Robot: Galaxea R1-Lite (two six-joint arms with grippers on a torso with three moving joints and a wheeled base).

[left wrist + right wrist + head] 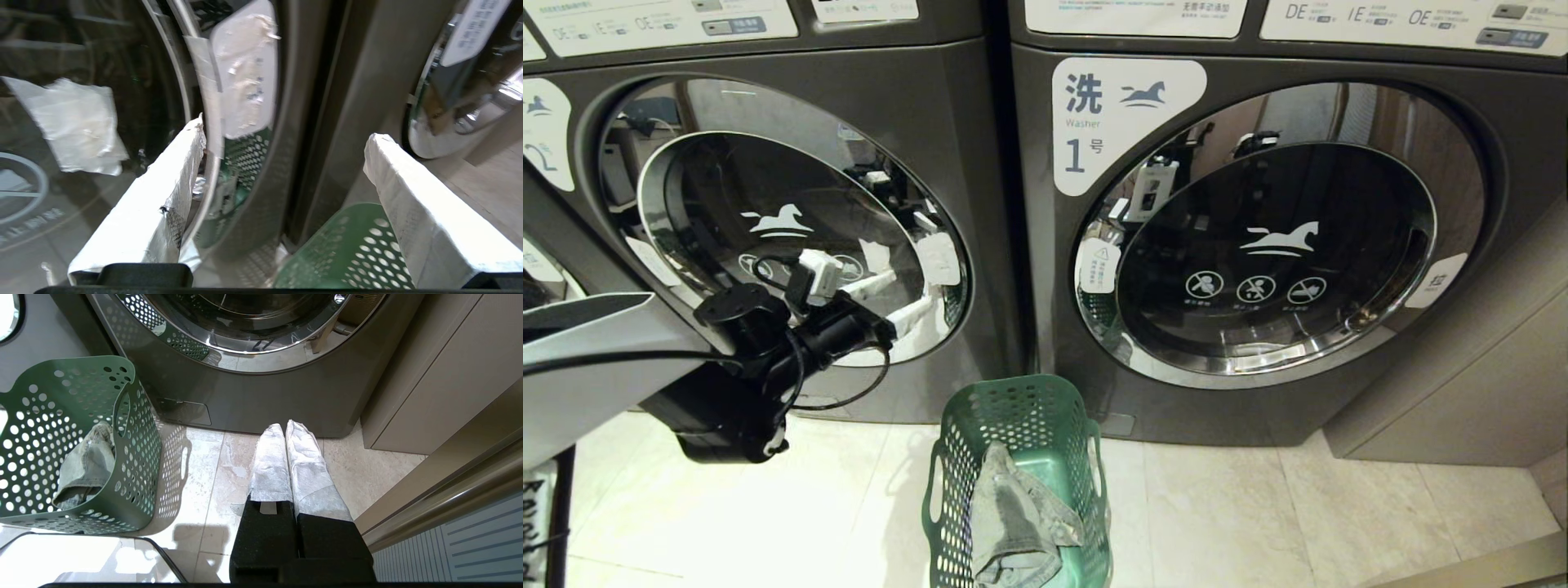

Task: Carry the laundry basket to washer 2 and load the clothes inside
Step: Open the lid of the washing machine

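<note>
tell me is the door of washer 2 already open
No, the round glass door of washer 2 sits shut in its frame, with the open left gripper at its right edge and the clothes in the laundry basket.

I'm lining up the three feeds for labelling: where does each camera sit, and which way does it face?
Head view: on the head, looking forward and down at washer 2, washer 1 and the laundry basket; left arm shows.
Left wrist view: behind the open left tool, facing washer 2's door edge.
Right wrist view: behind the shut right tool, facing the floor by washer 1.
All three share the basket.
</note>
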